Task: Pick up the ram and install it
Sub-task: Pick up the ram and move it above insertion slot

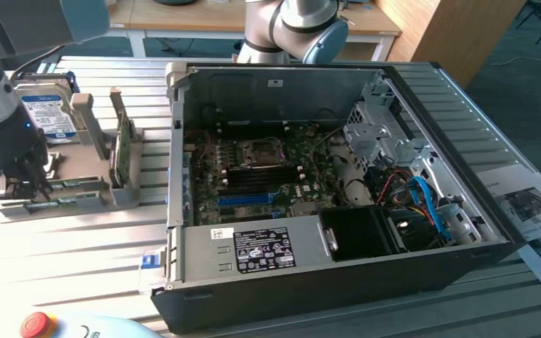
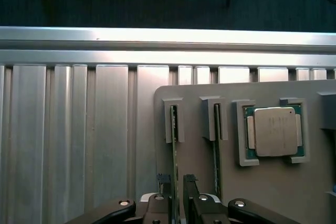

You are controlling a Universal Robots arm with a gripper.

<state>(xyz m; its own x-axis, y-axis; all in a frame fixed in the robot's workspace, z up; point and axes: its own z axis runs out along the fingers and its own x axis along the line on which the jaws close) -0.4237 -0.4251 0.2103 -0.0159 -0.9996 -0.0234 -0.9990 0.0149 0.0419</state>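
Observation:
Two ram sticks stand on edge in slots of a grey holder [image 2: 262, 192]. My gripper [image 2: 176, 183] is open and straddles the nearer ram [image 2: 174, 145], one finger [image 2: 164, 182] on each side, with a small gap still showing. The second stick [image 2: 216, 145] stands one slot over. In the exterior view my gripper [image 1: 22, 184] hangs low over the holder [image 1: 82, 198] at that view's left, beside the open computer case [image 1: 346, 232]. The motherboard [image 1: 251, 169] lies inside the case, with black memory slots [image 1: 251, 182] near its middle.
A processor chip [image 2: 275, 131] sits in a pocket of the holder. A hard drive [image 1: 50, 113] and an upright green card [image 1: 125, 151] stand in the rack. A blue slot [image 1: 247, 199], a power supply [image 1: 261, 250] and cables [image 1: 421, 204] fill the case. A red stop button [image 1: 37, 324] sits near the front.

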